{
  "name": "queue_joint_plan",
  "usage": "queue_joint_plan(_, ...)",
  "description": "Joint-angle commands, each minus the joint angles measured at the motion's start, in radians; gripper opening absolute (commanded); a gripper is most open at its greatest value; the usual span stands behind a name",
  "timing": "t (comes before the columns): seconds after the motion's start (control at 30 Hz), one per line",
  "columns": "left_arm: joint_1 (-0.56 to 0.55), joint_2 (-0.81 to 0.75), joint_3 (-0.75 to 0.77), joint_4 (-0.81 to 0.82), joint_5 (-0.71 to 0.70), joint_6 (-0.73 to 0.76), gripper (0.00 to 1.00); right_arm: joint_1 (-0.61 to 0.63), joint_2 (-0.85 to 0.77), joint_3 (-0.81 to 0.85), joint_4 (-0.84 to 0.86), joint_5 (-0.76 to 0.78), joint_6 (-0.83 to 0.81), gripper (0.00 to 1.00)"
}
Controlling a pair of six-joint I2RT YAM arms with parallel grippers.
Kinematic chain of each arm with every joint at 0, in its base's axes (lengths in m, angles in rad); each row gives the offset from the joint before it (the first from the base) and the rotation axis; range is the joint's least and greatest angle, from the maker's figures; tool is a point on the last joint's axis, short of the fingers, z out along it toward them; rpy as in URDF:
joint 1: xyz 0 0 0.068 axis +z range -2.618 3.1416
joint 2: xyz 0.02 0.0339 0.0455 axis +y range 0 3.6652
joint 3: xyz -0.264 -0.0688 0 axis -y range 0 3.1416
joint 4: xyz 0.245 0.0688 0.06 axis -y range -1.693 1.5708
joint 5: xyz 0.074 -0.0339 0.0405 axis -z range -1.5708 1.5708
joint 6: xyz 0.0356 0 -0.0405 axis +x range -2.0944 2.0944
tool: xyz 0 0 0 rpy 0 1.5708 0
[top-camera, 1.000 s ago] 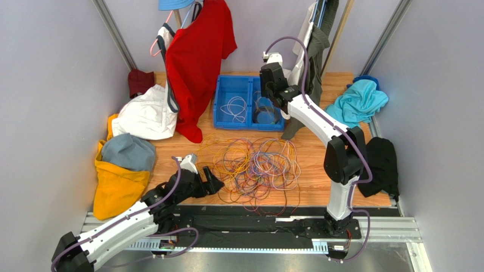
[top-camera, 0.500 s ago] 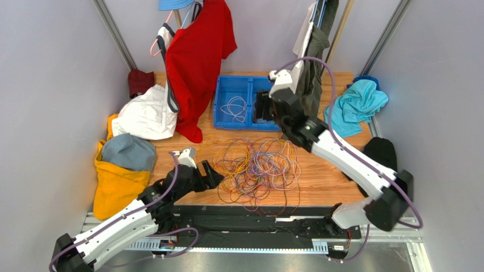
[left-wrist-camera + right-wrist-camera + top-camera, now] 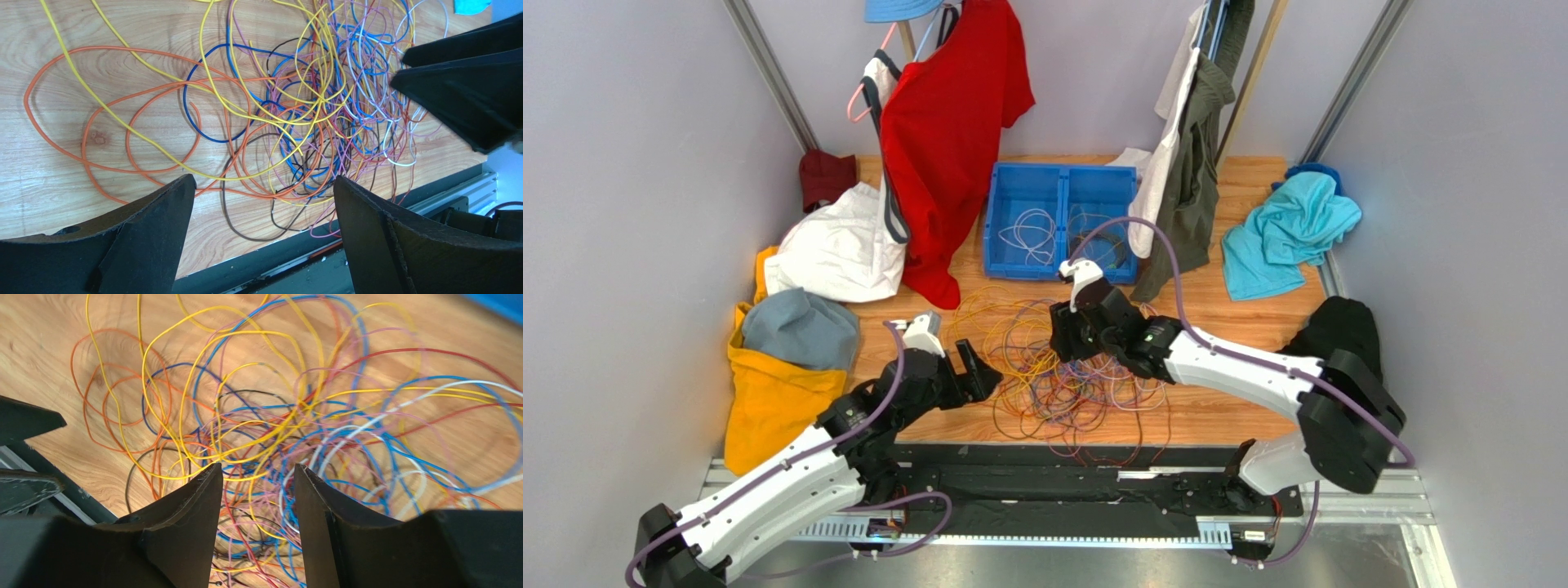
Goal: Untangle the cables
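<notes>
Cables mostly one tangled heap, few in blue bin up top; left gripper gapes wide, right gripper half open, both empty

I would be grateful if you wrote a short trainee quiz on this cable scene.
1. True or false: the left gripper has its fingers shut on the cables.
2. The blue bin holds: A) a white cable B) a red shirt C) a hat.
3. Fill in: the cables lie on a ____ tabletop.
Key: 1 false, the fingers stand open; 2 A; 3 wooden.
</notes>
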Motion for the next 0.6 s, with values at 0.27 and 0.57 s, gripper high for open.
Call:
queue_joint_plan(0.27,-0.001,-0.107,0.006,-0.077,-0.027,-0.007,0.92,0.07,0.213,0.114,0.045,-0.059,0.034,0.57)
queue_joint_plan(0.57,-0.001,-0.108,-0.002,-0.076,-0.019,-0.011,0.92,0.081,0.259,0.139,-0.002,-0.003,0.037,0.21)
